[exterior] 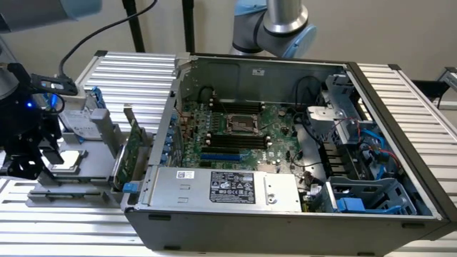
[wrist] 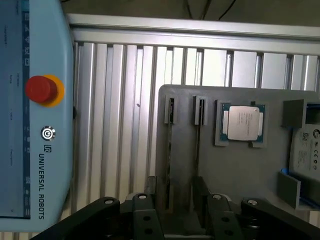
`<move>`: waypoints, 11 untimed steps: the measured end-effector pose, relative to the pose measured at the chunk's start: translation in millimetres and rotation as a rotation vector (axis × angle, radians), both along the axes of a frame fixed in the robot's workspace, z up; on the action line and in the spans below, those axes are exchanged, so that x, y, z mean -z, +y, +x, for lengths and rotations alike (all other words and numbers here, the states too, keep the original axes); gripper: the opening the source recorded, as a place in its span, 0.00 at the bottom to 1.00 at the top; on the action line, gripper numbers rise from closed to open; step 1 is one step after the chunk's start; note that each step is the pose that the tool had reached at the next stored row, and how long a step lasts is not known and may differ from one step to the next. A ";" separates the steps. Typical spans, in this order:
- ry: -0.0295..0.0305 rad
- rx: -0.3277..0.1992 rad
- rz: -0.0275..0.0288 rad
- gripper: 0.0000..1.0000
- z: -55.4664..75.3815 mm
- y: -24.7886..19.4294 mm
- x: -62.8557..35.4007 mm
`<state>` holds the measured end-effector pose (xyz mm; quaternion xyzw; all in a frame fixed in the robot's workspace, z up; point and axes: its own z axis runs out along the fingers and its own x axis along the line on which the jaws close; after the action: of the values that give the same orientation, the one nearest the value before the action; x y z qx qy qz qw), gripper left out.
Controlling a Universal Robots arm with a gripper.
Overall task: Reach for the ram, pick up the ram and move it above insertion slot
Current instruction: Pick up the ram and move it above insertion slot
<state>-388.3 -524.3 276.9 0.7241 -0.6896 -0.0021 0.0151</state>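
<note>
- Presently the gripper (wrist: 175,186) hangs over the grey fixture (wrist: 235,175), its fingers (wrist: 149,189) spread apart and grasping nothing.
- The ram (wrist: 168,150) stands edge-on in a slot of that fixture, a thin dark strip running between the two fingers.
- A processor chip (wrist: 242,122) lies in a recess of the fixture, beside the slots.
- A teach pendant (wrist: 42,150) lies off the fixture's far side from the chip.
- The open computer case (exterior: 286,214) stands just beside the fixture.
</note>
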 end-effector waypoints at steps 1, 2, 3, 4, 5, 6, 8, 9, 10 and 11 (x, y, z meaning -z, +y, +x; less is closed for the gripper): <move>0.0000 0.000 0.0002 0.42 -0.1 -0.6 1.8; -0.0001 0.000 0.0004 0.42 -0.2 -1.1 3.7; -0.0001 0.000 0.0009 0.42 -0.3 -1.6 5.7; -0.0001 0.000 0.0013 0.42 -0.4 -2.0 7.4; -0.0001 0.000 0.0018 0.42 -0.5 -2.4 9.2; -0.0002 0.000 0.0024 0.42 -0.6 -2.7 10.9; -0.0001 0.000 0.0039 0.42 -1.0 -3.2 14.4; -0.0004 0.000 0.0052 0.42 -1.1 -3.5 16.5; -0.0005 0.000 0.0064 0.42 -1.3 -3.6 18.3; -0.0007 0.000 0.0076 0.42 -1.5 -3.7 20.1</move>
<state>-389.7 -528.0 256.8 0.7241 -0.6896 -0.0044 0.0121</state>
